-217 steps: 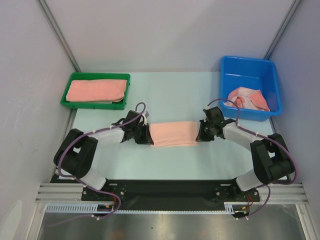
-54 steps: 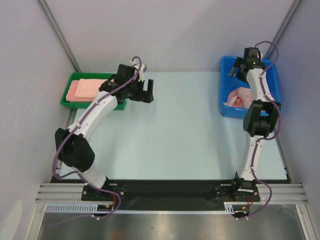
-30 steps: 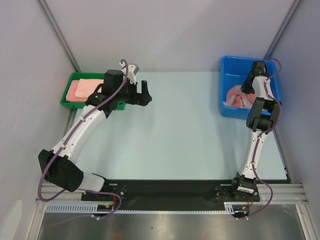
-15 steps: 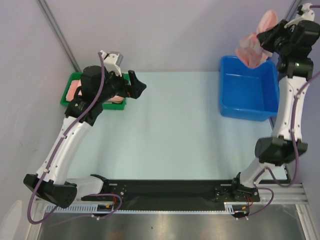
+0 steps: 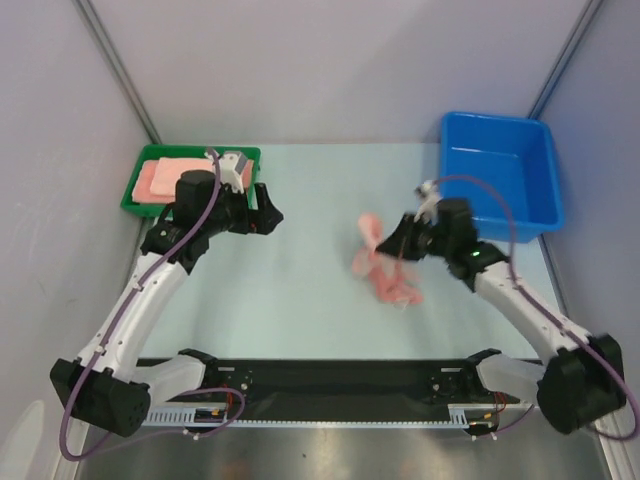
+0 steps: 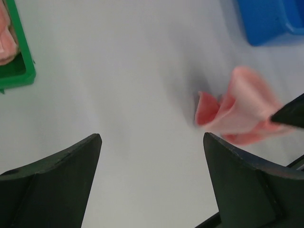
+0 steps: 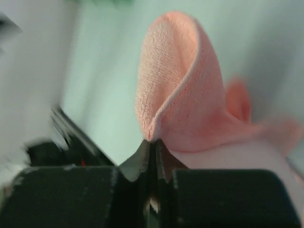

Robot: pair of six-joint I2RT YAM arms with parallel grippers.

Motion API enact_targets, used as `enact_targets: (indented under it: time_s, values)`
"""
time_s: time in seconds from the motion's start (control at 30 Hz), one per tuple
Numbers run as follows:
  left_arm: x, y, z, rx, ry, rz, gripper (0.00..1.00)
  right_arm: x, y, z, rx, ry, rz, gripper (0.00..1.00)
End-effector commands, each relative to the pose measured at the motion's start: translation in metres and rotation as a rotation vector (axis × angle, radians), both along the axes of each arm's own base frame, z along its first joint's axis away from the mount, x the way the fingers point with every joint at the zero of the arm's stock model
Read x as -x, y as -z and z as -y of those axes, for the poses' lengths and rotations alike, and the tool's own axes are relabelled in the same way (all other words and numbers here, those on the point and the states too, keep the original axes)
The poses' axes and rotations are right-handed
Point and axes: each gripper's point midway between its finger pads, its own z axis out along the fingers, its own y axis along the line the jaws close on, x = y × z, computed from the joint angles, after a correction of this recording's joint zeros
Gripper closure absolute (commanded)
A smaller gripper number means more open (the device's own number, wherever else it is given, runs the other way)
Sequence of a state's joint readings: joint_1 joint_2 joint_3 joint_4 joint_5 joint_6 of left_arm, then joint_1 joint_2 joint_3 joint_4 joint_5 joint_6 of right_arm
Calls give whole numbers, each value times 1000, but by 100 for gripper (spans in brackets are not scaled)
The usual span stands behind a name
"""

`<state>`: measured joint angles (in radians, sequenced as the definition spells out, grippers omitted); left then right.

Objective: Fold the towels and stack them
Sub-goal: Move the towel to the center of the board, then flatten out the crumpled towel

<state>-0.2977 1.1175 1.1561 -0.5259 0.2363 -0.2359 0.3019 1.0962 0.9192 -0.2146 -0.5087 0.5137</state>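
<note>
Towel (image 5: 378, 272), now out of the two-o'clock blue bin (image 5: 497, 228), hangs clenched in right pincer (image 7: 152, 145); left pincer (image 6: 152, 137) gapes; spreading comes next.

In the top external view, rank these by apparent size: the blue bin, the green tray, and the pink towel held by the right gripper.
1. blue bin
2. green tray, partly covered but smaller than the bin
3. pink towel, bunched and blurred, clearly smallest
</note>
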Motion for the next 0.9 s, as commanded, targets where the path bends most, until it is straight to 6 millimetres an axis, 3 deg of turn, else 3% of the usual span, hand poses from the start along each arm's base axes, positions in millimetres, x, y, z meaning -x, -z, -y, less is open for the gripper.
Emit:
enact_targets:
  time_s: [0.0, 0.07, 0.13, 0.2, 0.3, 0.37, 0.47, 0.53, 0.57, 0.63, 0.67, 0.83, 0.87]
  values:
    - [6, 16, -4, 1, -13, -20, 6, 54, 74, -57, 77, -213, -91, 89]
    - [8, 32, 0, 17, -1, -52, 7, 68, 97, -64, 204, -224, -137, 67]
    - [8, 44, 7, 48, 19, -74, 10, 60, 97, -51, 287, -141, -155, 44]
    - [9, 54, 18, 93, 55, -110, 12, 48, 94, -35, 369, -71, -133, 38]
    - [8, 77, 36, 144, 112, -181, 17, 34, 94, -13, 479, -9, -133, 38]
    - [12, 95, 50, 146, 149, -232, 18, 39, 105, -6, 538, -18, -178, 41]
    - [30, 111, 73, 119, 235, -257, 21, 57, 121, -14, 521, -96, -215, 50]
    - [43, 117, 85, 117, 292, -249, 21, 60, 126, -4, 522, -23, -258, 51]
    - [57, 118, 100, 112, 361, -244, 22, 56, 133, 10, 550, 58, -283, 53]
    - [67, 120, 112, 48, 415, -185, 23, 47, 133, 20, 485, 137, -307, 54]
    - [85, 121, 129, 17, 489, -161, 23, 44, 132, 20, 444, 158, -316, 55]
    - [110, 125, 156, -202, 600, 28, 28, 9, 136, 50, 370, 316, -397, 55]
    - [111, 125, 159, -241, 618, 61, 31, 5, 136, 49, 326, 328, -426, 55]
